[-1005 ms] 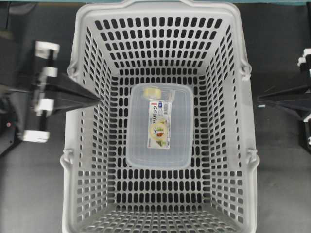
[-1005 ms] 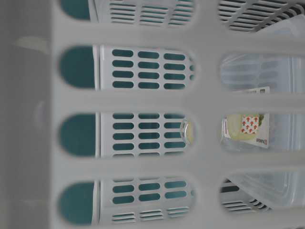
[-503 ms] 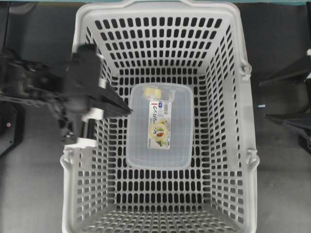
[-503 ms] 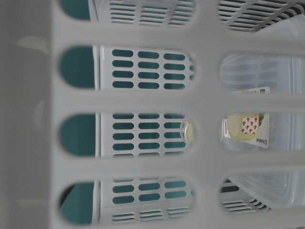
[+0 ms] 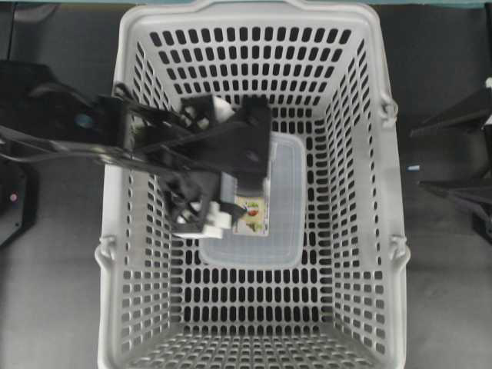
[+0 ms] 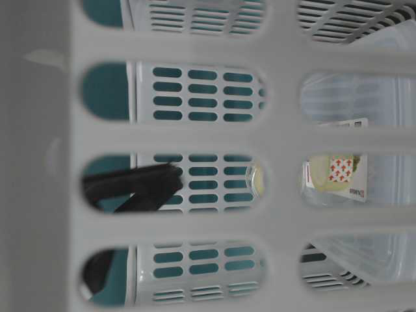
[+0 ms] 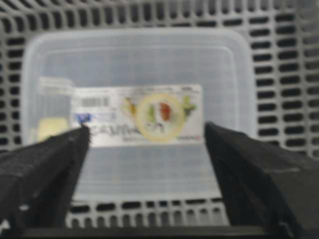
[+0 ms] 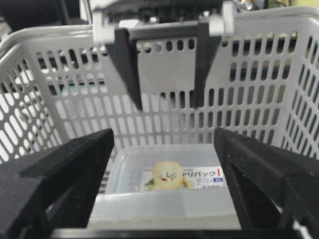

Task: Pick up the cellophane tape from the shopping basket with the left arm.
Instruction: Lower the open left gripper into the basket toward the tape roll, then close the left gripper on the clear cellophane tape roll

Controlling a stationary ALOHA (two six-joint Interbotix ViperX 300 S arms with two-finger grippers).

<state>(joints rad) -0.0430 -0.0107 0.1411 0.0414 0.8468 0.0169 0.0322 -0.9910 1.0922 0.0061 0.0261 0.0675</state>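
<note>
You have the left arm (image 5: 115,142) reaching over the left wall of the shopping basket (image 5: 254,31) in the overhead view, with its gripper (image 8: 164,107) hanging inside, above the clear box (image 5: 280,231) on the basket floor. Its jaws stand wide apart and hold nothing; from the right wrist camera you see both black fingers (image 8: 127,64) pointing down, well above the box.

From the left wrist camera you look straight down on the box lid and its fruit label (image 7: 159,115), framed between the two spread fingers. The cellophane tape (image 7: 51,127) lies on the label, near the middle of that view, between the two fingers but clear of them. In the overhead view the arm covers the tape. At table level you see it through the basket slots as a pale-yellow roll.

Your right gripper (image 5: 461,157) is held outside the basket above the dark worktop (image 5: 446,307), its jaws open and empty, facing the basket wall
</note>
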